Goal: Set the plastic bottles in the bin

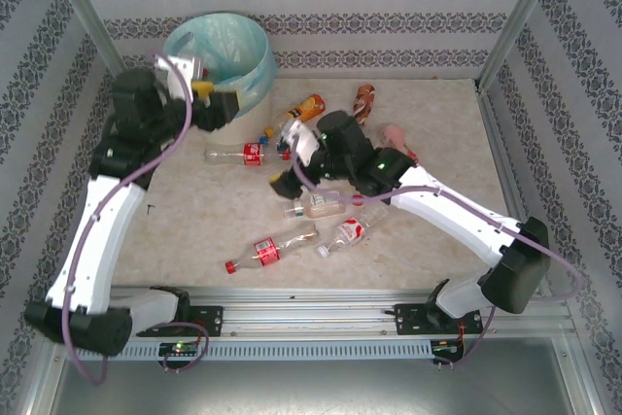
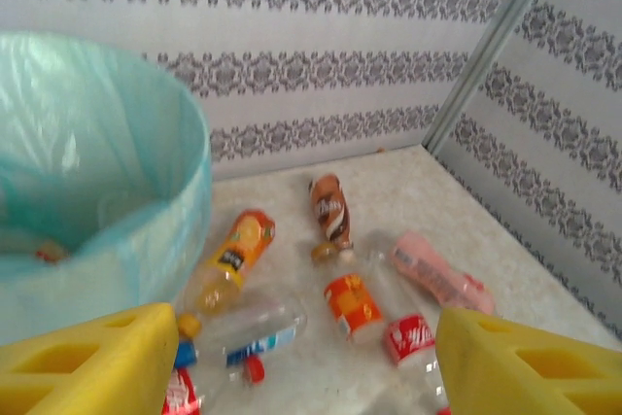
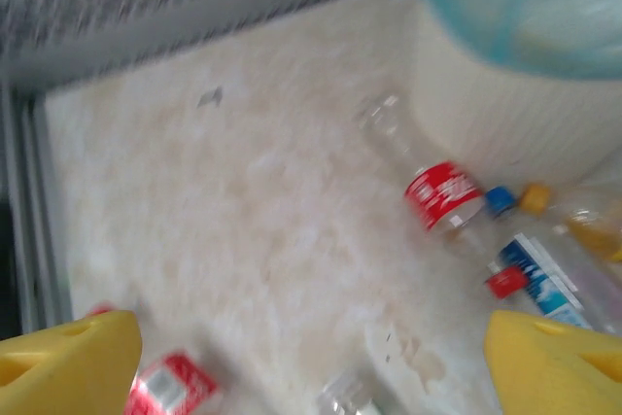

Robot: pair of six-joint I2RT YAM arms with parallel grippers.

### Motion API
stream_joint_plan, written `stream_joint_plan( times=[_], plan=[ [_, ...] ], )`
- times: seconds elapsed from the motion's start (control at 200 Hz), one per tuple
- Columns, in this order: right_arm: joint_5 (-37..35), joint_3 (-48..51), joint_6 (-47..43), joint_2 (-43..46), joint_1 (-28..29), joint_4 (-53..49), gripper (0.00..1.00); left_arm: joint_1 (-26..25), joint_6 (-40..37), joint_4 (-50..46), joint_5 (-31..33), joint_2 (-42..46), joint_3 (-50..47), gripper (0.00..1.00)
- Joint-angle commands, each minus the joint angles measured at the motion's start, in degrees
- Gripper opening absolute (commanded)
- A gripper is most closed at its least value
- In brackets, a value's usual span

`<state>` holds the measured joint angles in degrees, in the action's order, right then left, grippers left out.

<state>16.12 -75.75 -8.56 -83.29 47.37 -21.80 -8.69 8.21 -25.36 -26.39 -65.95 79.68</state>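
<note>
The bin (image 1: 255,73) stands at the back left, cream-white with a pale teal bag (image 2: 107,157). Several plastic bottles lie on the table: an orange one (image 2: 240,248), a brown one (image 2: 330,209), a pink one (image 2: 434,271), a clear blue-labelled one (image 2: 255,330) and red-labelled ones (image 1: 249,154) (image 1: 266,252). My left gripper (image 1: 216,104) hovers beside the bin's near wall, open, its yellow fingers (image 2: 92,362) wide apart and empty. My right gripper (image 1: 287,182) hangs open over the middle of the table above a clear bottle (image 1: 321,204), holding nothing.
Patterned walls close the table at the back and sides, with metal posts (image 1: 515,21) at the corners. A metal rail (image 1: 321,313) runs along the near edge. Bare tabletop (image 1: 185,211) lies at the front left.
</note>
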Motion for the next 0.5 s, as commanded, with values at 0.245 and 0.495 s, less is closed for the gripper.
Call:
stream_joint_plan(
  times=[0.245,0.495],
  plan=[
    [2.12,7.80,-29.72,-7.38,5.66,-4.10,0.92,-0.49,0.10,-1.91,6.07,22.92,-28.90,0.73],
    [1.06,6.66,-35.28,-14.38,8.13,-6.41,0.91,-0.53,5.14,-1.53,14.77,29.03,-38.41,0.81]
  ],
)
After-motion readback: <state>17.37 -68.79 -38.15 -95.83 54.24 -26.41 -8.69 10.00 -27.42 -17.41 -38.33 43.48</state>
